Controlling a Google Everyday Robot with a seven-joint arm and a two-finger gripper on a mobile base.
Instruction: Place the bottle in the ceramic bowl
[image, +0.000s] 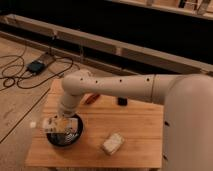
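Wooden table (135, 125) bearing dark ceramic bowl (70, 141) near front-left corner. Gripper (56, 124) hanging above bowl's left half, jaws opening around bottle (44, 124), held level over the rim, white cap leftward. Beige block (113, 143) lying right of bowl, apart.

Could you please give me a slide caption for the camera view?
The gripper, jaws opening around the bottle, holds it sideways over the ceramic bowl.

Wooden table (137, 127) bears ceramic bowl (67, 140), beige block (113, 143); jaws above bowl.
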